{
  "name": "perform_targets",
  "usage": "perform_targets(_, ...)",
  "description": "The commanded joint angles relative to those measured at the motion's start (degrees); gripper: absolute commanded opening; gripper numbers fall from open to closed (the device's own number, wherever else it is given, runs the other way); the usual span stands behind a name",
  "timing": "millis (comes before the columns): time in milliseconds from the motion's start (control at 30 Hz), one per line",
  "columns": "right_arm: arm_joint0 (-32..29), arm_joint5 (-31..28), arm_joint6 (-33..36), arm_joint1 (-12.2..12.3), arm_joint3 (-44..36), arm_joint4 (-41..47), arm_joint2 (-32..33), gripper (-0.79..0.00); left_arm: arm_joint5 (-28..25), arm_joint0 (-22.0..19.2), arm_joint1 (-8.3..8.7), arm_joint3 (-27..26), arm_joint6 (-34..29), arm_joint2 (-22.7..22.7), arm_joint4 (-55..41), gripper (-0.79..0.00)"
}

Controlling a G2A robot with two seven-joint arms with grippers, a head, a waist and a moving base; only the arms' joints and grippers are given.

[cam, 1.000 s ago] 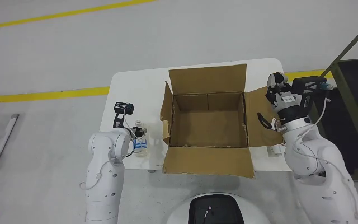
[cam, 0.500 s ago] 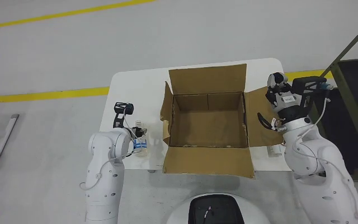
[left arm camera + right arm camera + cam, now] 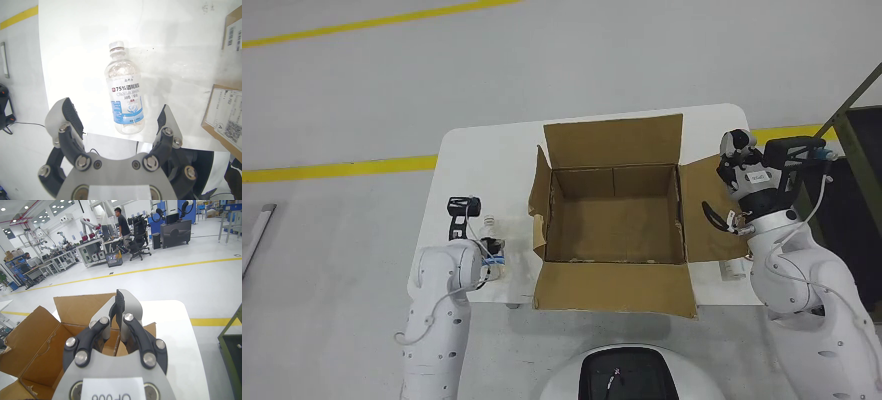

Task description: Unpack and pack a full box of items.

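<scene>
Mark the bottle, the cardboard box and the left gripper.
bottle (image 3: 125,98), left wrist view, on its label.
cardboard box (image 3: 612,287), top view, on its near flap.
left gripper (image 3: 116,104), left wrist view, midway between fingertips.

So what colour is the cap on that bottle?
White. The cap shows best in the left wrist view.

bottle (image 3: 494,252): partly covered by left arm (image 3: 447,278), top view | box (image 3: 223,117): cut off at left wrist view edge
</scene>
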Motion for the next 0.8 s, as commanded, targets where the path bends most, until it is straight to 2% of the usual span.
perform_targets(0,0.00,0.00,0.00,0.00,0.00,0.00,0.00,-0.785,0.25,-0.18,-0.02,1.33,0.77,0.41,0.91,0.000)
perform_targets(500,0.00,0.00,0.00,0.00,0.00,0.00,0.00,-0.785,0.77,-3.44,-0.35,12.09,2.88,1.75,-0.17,0.000)
perform_targets(700,0.00,0.00,0.00,0.00,0.00,0.00,0.00,-0.785,0.60,-4.16,-0.41,14.31,3.23,1.99,-0.63,0.000)
perform_targets(733,0.00,0.00,0.00,0.00,0.00,0.00,0.00,-0.785,0.54,-4.27,-0.43,14.55,3.19,1.96,-1.00,-0.095)
perform_targets(767,0.00,0.00,0.00,0.00,0.00,0.00,0.00,-0.785,0.51,-4.38,-0.42,14.73,3.23,2.01,-0.91,-0.231)
